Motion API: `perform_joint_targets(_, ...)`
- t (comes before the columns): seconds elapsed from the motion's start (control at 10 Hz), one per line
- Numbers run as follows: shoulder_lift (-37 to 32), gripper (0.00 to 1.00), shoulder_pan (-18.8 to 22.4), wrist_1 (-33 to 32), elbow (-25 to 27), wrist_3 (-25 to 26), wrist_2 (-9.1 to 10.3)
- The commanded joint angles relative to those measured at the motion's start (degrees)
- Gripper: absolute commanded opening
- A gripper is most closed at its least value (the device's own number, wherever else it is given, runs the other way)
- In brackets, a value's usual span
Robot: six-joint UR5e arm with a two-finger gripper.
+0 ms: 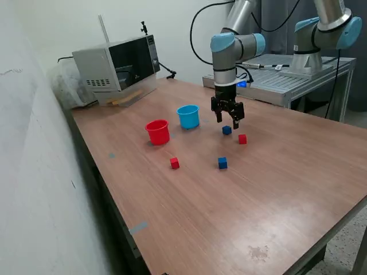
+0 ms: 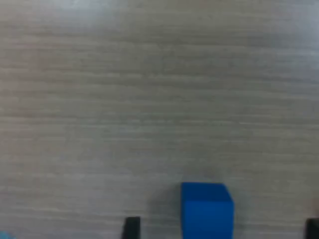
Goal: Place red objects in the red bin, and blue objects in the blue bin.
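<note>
My gripper (image 1: 227, 121) hangs open just above a dark blue cube (image 1: 227, 130) on the wooden table (image 1: 275, 189). In the wrist view that cube (image 2: 206, 209) lies between my two dark fingertips (image 2: 131, 228), nearer to neither by much. A second blue cube (image 1: 222, 163) and two red cubes (image 1: 242, 138) (image 1: 174, 163) lie loose on the table. The red cup (image 1: 157, 132) and the light blue cup (image 1: 188, 116) stand upright side by side, to the exterior view's left of my gripper. The gripper holds nothing.
A microwave (image 1: 117, 64) stands at the far corner of the table by the wall. A second arm on a metal bench (image 1: 298, 77) stands behind the table. The table's edges run close on the exterior view's left and front.
</note>
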Motion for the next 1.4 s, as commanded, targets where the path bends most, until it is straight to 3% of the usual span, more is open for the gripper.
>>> perform_joint_targets(0.0, 0.5, 0.0, -0.1, -1.1, -0.3, 0.0, -1.71)
perform_joint_targets(0.8, 0.5, 0.0, -0.1, -0.8, 0.0, -0.1, -1.97)
perform_joint_targets(1.3, -5.1, 0.0, 0.1, 0.1, -0.7, -0.2, -5.13)
